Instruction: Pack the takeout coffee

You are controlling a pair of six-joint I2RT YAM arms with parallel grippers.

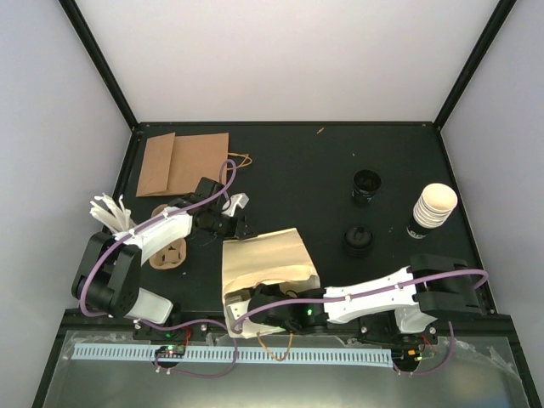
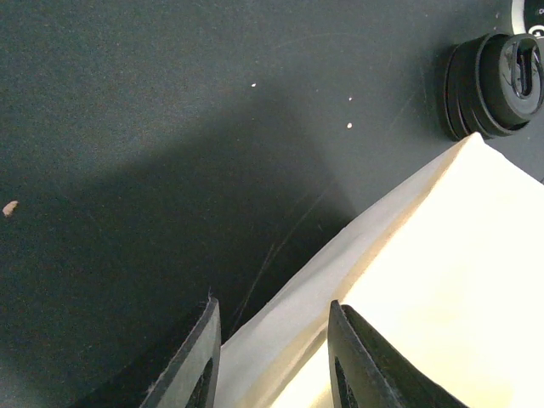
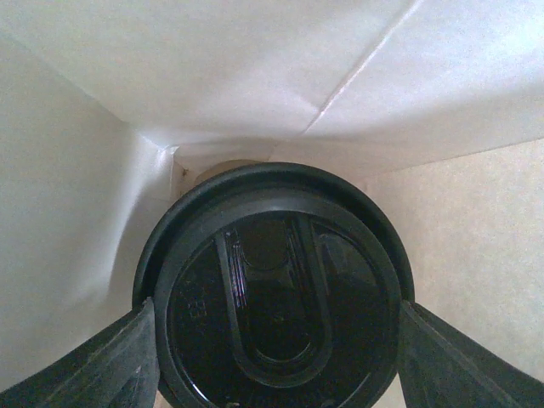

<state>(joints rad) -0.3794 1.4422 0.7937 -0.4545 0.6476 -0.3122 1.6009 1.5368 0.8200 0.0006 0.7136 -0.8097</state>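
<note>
The cream paper bag (image 1: 268,259) lies on its side in the middle of the black table, its mouth toward the arms. My right arm reaches into that mouth, so the right gripper is hidden in the top view. Inside the bag, my right gripper (image 3: 276,310) is shut on the takeout coffee (image 3: 272,289), one finger on each side of its black lid; only a sliver of the cup shows behind the lid. My left gripper (image 1: 229,223) is at the bag's far left corner. In the left wrist view, the left gripper (image 2: 272,304) is open over the paper bag's (image 2: 442,255) folded side edge.
A stack of cream cups (image 1: 433,208) stands at the right. A black cup and a pile of black lids (image 1: 367,185) (image 1: 357,240) sit right of the bag, the pile of lids (image 2: 497,81) just beyond its corner. Flat brown bags (image 1: 183,161), a cup carrier (image 1: 168,253) and white paper pieces (image 1: 110,212) lie left.
</note>
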